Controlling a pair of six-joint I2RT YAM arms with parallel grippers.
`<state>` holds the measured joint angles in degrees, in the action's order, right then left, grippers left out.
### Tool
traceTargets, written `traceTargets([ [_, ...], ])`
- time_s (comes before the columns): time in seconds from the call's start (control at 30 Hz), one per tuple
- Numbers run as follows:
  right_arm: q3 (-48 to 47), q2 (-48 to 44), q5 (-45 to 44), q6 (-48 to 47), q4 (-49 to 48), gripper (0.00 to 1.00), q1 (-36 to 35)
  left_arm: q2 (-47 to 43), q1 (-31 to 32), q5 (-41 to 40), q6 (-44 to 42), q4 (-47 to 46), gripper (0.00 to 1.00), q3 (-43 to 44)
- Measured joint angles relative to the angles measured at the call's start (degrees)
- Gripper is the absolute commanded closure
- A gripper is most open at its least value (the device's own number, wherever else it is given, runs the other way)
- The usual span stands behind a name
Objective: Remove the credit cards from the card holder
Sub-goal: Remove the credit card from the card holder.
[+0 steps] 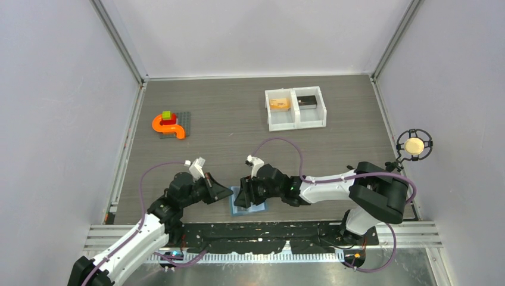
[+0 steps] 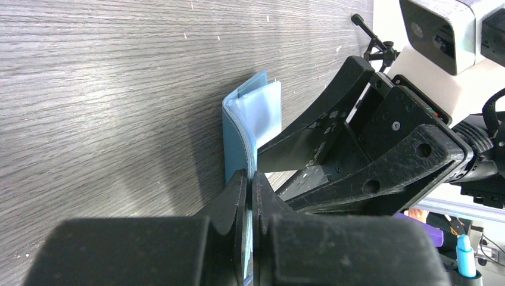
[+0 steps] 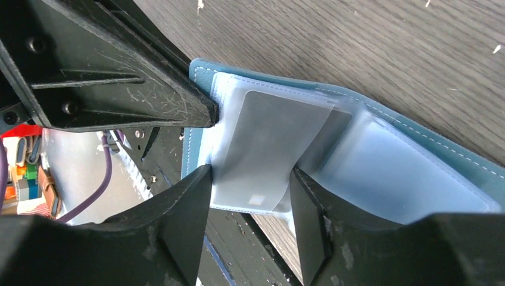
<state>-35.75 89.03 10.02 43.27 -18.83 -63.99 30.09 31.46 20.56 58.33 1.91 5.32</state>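
Credit cards [image 1: 279,103] in tray [image 1: 296,126] back R; toy [image 1: 167,125] back L; card holder [image 1: 257,207] near ctr

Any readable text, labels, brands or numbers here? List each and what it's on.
None legible.
Dark card in white tray: markings too small to read.
Grey plastic insert in card holder: small pale patch, no characters visible.

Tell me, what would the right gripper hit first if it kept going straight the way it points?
The card holder: its grey inner flap lies between the right gripper's spread fingers. Right behind it seems to be the table, though depth is hard to judge.
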Motion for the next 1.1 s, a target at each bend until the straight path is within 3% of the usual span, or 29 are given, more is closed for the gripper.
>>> traceTargets([
  [0.17,-0.4,-0.2,-1.7,-0.2,1.5,0.54,-0.1,-0.1,0.0,-0.1,0.0,0.0,1.00,0.0],
  [0.77,-0.3,-7.1,-7.8,-1.0,9.3,0.53,-0.4,0.6,-0.1,-1.1,-0.7,0.8,1.00,0.0],
  [1.1,1.9,-11.7,-11.5,-1.7,11.8,0.66,-0.3,3.5,-0.1,-1.9,-3.4,6.3,1.00,3.1],
])
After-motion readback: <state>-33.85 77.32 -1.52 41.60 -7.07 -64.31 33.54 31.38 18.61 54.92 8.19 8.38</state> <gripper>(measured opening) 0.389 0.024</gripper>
